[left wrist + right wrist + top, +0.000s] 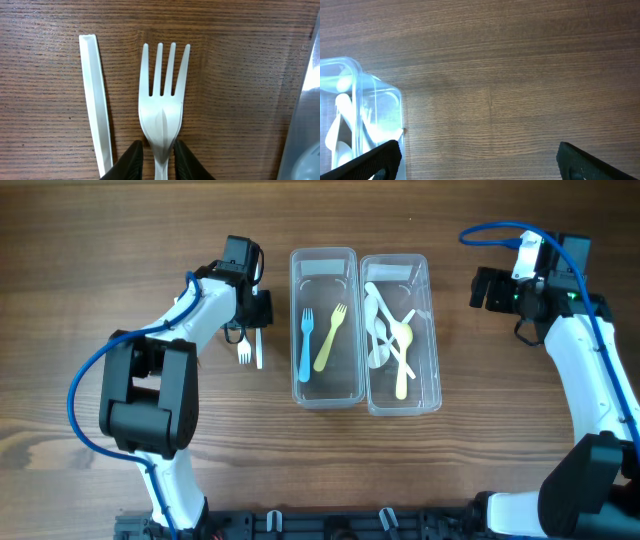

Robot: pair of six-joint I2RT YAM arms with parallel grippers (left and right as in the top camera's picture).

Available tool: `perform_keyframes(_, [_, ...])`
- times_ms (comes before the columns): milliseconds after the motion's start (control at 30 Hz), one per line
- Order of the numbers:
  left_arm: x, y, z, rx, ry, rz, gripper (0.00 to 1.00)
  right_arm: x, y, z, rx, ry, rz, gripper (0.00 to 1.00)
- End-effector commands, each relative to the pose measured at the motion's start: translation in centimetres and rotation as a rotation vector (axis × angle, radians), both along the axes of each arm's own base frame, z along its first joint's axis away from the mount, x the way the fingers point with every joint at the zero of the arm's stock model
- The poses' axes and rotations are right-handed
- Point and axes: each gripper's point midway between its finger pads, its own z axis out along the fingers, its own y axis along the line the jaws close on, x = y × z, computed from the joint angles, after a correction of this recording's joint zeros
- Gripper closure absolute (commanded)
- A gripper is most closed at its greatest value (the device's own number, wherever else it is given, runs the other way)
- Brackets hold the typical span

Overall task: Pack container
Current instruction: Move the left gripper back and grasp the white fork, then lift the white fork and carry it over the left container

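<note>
Straddling the neck of the white plastic fork (161, 112) — likely light, stiff, slippery — my left fingers (133, 162) stand narrow, grip I cannot tell; right fingers (372, 161) gape empty.

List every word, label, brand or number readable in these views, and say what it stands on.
None: no readable text in any view. The white fork, the white stick beside it, the left container, the right container and the wooden table all look plain, with no label, brand or number.

table (240, 60): matt grained wood | fork (162, 100): smooth white plastic | containers (323, 252): clear glossy plastic
</note>
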Motion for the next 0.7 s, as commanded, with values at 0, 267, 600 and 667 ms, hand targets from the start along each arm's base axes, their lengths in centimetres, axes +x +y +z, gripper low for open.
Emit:
perform_keyframes(0, [-0.8, -0.5, -1.1, -0.003, 0.029, -0.022, 0.75, -0.2, -0.2, 0.3, -0.019, -0.009, 0.007, 0.0])
perform_keyframes(267, [-1.1, -1.1, -1.3, -0.003, 0.032, -0.036, 0.76, -0.2, -0.2, 0.3, -0.019, -0.009, 0.007, 0.0])
perform_keyframes(600, [-1.9, -1.0, -3.1, -0.003, 0.026, -0.037, 0.85, -0.2, -0.2, 0.4, -0.02, -0.009, 0.007, 0.0])
perform_keyframes(667, [-1.7, -1.1, -3.0, -0.006, 0.018, -0.037, 0.96, -0.2, -0.2, 0.3, -0.02, -0.009, 0.007, 0.0])
